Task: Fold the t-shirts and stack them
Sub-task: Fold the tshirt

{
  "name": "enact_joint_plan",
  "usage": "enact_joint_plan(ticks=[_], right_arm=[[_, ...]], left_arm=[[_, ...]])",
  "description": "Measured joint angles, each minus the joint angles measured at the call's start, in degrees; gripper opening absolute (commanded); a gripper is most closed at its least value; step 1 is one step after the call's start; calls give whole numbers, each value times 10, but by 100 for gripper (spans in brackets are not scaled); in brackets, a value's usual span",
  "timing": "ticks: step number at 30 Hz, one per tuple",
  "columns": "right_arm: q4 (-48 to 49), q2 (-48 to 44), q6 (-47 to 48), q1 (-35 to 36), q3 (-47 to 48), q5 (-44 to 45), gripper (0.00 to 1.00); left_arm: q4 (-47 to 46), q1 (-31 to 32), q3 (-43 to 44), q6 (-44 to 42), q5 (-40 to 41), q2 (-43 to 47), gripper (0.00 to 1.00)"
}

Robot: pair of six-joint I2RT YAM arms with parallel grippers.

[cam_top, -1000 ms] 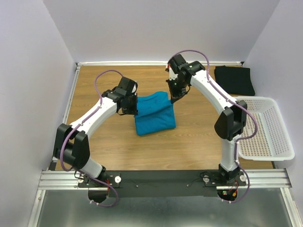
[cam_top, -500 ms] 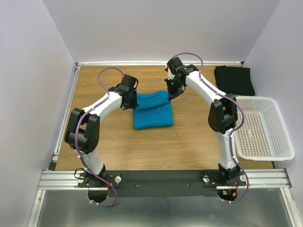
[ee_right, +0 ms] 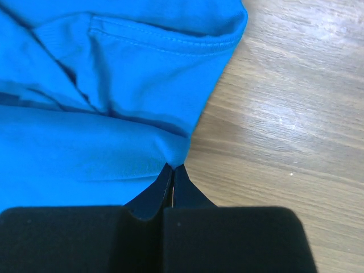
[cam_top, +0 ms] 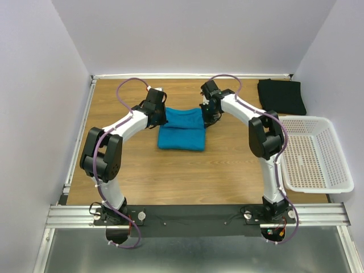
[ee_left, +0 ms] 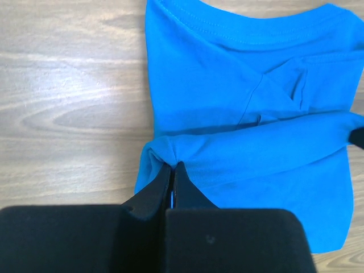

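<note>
1. Teal shirt (cam_top: 182,129) sits folded mid-scene. Left gripper (ee_left: 172,170) is clamped on its 10 o'clock corner, right gripper (ee_right: 172,170) on the 2 o'clock one.
2. Black shirt (cam_top: 281,95) is off at its 2 o'clock and the basket (cam_top: 307,119) at 3, both well apart.

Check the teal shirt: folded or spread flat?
Folded. The teal shirt is a compact rectangle from above; wrist views show one layer doubled over another, with the left hand and right hand pinching the fold's ends.
</note>
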State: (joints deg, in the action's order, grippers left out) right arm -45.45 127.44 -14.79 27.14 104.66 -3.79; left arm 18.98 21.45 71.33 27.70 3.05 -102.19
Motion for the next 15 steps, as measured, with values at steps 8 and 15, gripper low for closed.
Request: enact_joint_plan(ticks=[8, 15], right_arm=[[42, -9, -24, 0, -41, 26, 1], [59, -25, -31, -1, -48, 42, 28]], left_arm=[[-30, 0, -5, 0, 0, -1, 3], [-45, 0, -12, 4, 12, -10, 32]])
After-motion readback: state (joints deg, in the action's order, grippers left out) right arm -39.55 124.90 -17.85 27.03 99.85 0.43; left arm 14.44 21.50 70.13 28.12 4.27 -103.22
